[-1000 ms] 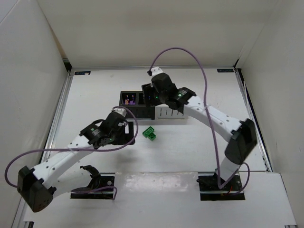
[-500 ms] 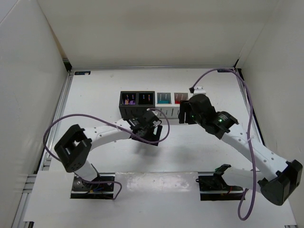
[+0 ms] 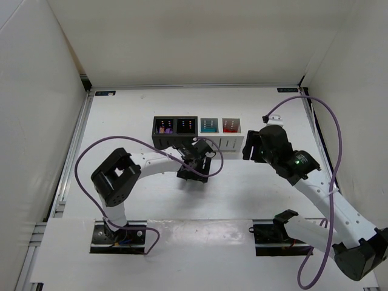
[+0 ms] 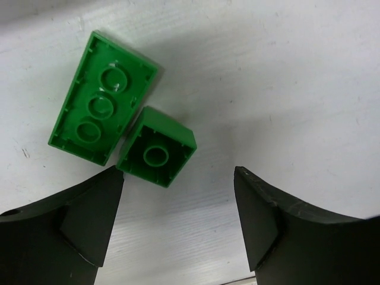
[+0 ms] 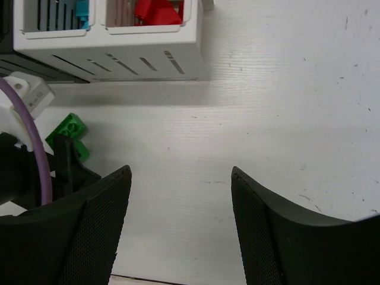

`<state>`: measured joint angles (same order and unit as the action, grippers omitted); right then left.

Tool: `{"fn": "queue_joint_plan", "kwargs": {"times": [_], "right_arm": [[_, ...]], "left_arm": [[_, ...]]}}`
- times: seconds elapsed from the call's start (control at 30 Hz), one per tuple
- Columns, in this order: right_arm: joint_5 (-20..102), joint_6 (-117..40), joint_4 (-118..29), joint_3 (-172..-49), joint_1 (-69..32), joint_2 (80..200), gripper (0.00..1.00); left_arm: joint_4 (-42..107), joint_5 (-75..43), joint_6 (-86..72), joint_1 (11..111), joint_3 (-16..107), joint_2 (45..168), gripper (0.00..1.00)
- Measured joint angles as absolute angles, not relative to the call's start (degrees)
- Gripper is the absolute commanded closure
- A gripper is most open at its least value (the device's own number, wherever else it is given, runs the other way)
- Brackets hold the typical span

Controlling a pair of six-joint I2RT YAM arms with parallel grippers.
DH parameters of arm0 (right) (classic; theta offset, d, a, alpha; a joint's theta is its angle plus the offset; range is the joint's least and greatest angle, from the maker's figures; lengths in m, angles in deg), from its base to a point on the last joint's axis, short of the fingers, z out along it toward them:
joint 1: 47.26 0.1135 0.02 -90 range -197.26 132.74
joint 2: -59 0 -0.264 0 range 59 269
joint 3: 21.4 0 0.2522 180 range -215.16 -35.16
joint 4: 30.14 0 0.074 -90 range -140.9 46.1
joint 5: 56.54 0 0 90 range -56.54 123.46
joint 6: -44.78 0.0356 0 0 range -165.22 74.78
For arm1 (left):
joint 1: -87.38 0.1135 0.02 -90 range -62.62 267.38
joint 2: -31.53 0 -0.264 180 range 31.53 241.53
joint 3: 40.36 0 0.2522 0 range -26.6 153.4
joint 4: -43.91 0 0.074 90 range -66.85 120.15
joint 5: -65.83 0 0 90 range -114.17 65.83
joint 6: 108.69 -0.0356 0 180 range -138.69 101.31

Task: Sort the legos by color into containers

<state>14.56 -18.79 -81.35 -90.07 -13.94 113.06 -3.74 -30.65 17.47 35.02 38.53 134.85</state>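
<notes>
Small green square plastic brick (image 4: 157, 154) is lying hollow side up on the white tabletop (image 4: 297, 89), left of centre in the left wrist view. It is sitting against the long green plastic brick (image 4: 102, 107) at upper left.

Both are reading as light, rigid, smooth-walled moulded plastic. Not fragile, but likely skidding or popping out if pinched on a corner. I'm judging the best hold is across two flat opposite walls of the square one. It is sitting skewed to my fingers, so squaring up comes first.

My left gripper (image 4: 178, 199) is hanging over it, jaws wide apart, gripping nothing. The brick is lying just off the finger at lower left of the frame, not between the pads.

My right gripper (image 5: 181, 202) is hovering open-jawed and empty over bare table.

The row of four joined cube bins (image 3: 229, 143), two black and two white, is sitting at upper centre of the top view. Red bricks (image 5: 155, 10) are showing in the rightmost white one.
</notes>
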Motion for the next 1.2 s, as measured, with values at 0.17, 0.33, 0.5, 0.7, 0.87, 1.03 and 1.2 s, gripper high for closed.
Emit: {"fn": "queue_joint_plan", "kwargs": {"times": [0.17,0.33,0.5,0.7,0.87,1.03,1.2], "right_arm": [[16.14,-18.76,-81.53,-88.52,-16.35,112.56,0.29],[17.21,-18.76,-81.46,-88.11,-17.29,112.19,0.29],[18.32,-18.63,-81.33,-87.19,-17.31,112.1,0.29],[18.65,-18.19,-81.33,-86.6,-17.27,112.06,0.29],[18.65,-17.47,-81.33,-86.25,-17.24,111.16,0.29],[18.58,-16.97,-81.55,-86.23,-17.24,109.65,0.3],[18.52,-16.8,-81.64,-86.23,-17.24,108.06,0.32]], "left_arm": [[-4.38,-32.99,19.09,35.0,40.23,136.32,0.18],[-4.7,-36.66,20.95,34.73,41.15,137.3,0.2],[-5.91,-39.28,21.52,34.63,42.13,138.26,0.3],[-6.69,-41.03,22.32,33.73,42.13,138.26,0.36],[-8.29,-43.41,22.26,31.85,42.16,137.72,0.45],[-9.47,-45.69,21.78,30.78,42.16,135.55,0.53],[-10.12,-46.85,21.36,30.78,42.61,134.64,0.57]]}}
